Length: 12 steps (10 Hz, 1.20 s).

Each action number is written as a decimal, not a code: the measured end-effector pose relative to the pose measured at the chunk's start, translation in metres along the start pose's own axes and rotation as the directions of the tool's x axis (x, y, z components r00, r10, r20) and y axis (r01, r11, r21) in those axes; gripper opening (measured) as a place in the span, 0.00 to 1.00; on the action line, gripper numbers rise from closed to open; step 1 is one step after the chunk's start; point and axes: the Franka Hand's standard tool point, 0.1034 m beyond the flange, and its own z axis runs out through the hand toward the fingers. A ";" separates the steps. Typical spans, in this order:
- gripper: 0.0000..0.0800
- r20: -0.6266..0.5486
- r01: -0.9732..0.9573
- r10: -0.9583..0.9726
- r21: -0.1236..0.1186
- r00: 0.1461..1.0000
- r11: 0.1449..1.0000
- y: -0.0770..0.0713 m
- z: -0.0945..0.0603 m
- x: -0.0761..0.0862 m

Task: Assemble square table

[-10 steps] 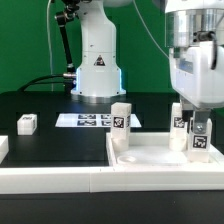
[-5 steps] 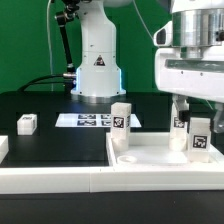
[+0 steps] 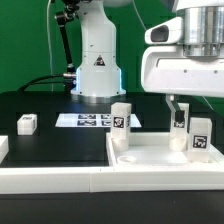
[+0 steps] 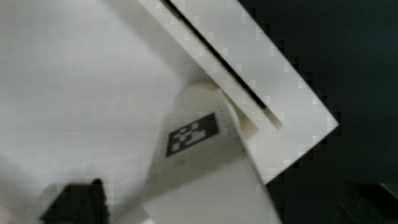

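On the black tabletop (image 3: 40,105), toward the exterior view's right, lies the white square panel (image 3: 150,158) with its raised rim. It sits just behind the long border rail (image 3: 50,180).

Three legs stand upright on the panel, each bearing a tag:
- One leg (image 3: 121,122) stands at the far corner on the exterior view's left.
- A second leg (image 3: 179,126) stands at the far side on the right.
- A third leg (image 3: 199,138) stands just in front of the second, nearer the camera.

A fourth leg (image 3: 27,123) lies loose on the tabletop, well apart from the panel on the exterior view's left. The marker board (image 3: 85,120) lies flat in front of the robot base (image 3: 97,65).

The pincer (image 3: 190,104) hangs above the third leg and clear of it, released and grasping nothing. One dark finger (image 3: 171,104) shows below the white hand.

From the wrist view, the two fingertips (image 4: 75,200) stand wide apart. A tagged leg (image 4: 192,140) is visible beneath them on the panel (image 4: 71,80), close to the rim (image 4: 249,70).
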 end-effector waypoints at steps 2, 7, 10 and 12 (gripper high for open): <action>0.81 -0.007 0.113 -0.113 -0.017 0.994 0.993 -0.001 0.002 -0.004; 0.81 -0.009 0.395 -0.396 -0.052 0.918 0.917 0.005 0.002 0.003; 0.36 -0.009 0.397 -0.398 -0.054 0.917 0.916 0.007 0.002 0.004; 0.36 -0.010 0.374 -0.376 -0.054 0.927 0.926 0.007 0.002 0.004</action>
